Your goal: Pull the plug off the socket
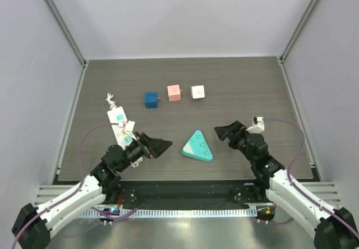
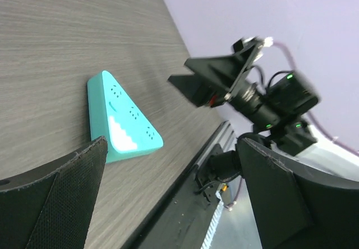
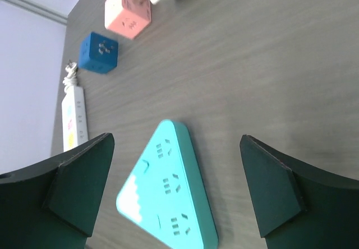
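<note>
A white power strip lies at the left of the table. My left gripper is open and empty, just right of the strip, pointing at a teal triangular socket. My right gripper is open and empty to the right of that socket. In the left wrist view the teal socket lies ahead of my left gripper. In the right wrist view it lies between the fingers of my right gripper; the strip shows at the left.
A blue cube socket, a pink one and a white one stand in a row at mid table. A coiled white cord lies at the strip's far end. Metal frame posts and grey walls enclose the table.
</note>
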Tool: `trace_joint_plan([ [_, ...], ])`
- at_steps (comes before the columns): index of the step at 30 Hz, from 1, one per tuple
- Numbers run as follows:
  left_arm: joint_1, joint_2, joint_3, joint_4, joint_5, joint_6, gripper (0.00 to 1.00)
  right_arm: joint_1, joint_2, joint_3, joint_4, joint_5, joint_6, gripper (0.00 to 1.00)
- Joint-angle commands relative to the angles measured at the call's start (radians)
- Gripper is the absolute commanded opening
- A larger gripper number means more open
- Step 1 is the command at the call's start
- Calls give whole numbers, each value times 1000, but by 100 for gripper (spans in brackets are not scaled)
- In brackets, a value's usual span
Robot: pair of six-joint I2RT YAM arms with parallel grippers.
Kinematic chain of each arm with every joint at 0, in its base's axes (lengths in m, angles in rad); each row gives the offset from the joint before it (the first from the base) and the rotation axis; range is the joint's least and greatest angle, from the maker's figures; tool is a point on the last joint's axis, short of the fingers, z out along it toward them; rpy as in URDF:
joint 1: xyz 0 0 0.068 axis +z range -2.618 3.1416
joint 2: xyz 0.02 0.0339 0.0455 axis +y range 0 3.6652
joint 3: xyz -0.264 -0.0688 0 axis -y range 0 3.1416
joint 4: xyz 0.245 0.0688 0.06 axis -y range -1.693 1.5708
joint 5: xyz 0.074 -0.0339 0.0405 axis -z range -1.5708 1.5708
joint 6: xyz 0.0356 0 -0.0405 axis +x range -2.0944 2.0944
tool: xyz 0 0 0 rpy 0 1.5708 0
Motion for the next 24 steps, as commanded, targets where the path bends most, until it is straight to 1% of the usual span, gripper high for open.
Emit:
trace_joint_plan([
  [1,-3,-143,-87,-87,-20,-43,100,5,-118,-127,75,-70,162,100],
  [2,-3,-186,-109,-89,-15,-74,100,4,-153,-158,93,-82,181,100],
  [3,-5,-259,-122,-92,-12,-89,100,4,-231,-185,103,-101,197,100],
  [4,-3,-306,-168,-116,-3,-101,100,4,-271,-254,110,-110,211,100],
  [5,-3,-346,-182,-138,2,-123,100,4,-311,-283,119,-116,239,100],
  [6,-3,-384,-199,-186,6,-134,100,4,-400,-311,123,-119,253,100],
  [7,-3,-472,-198,-229,8,-131,100,5,-440,-313,60,-105,260,100],
  [8,-3,-513,-195,-271,11,-125,100,5,-486,-311,-34,-101,253,100],
  [9,-3,-562,-192,-349,13,-120,100,5,-559,-308,-78,-87,250,100],
  [10,-3,-644,-190,-390,11,-120,100,5,-604,-308,-122,-78,247,100],
  [11,-2,-625,-189,-391,26,-117,100,4,-638,-307,-220,-66,248,100],
  [13,-2,-558,-190,-363,43,-115,100,4,-614,-305,-236,-47,253,100],
  [15,-3,-544,-190,-362,60,-115,100,4,-579,-307,-233,-42,257,100],
  [19,-2,-581,-187,-401,60,-106,100,4,-540,-305,-213,-47,251,100],
  [21,-2,-643,-187,-443,53,-108,100,4,-542,-307,-207,-56,242,100],
  [24,-2,-619,-190,-411,68,-126,100,4,-562,-308,-164,-90,250,100],
])
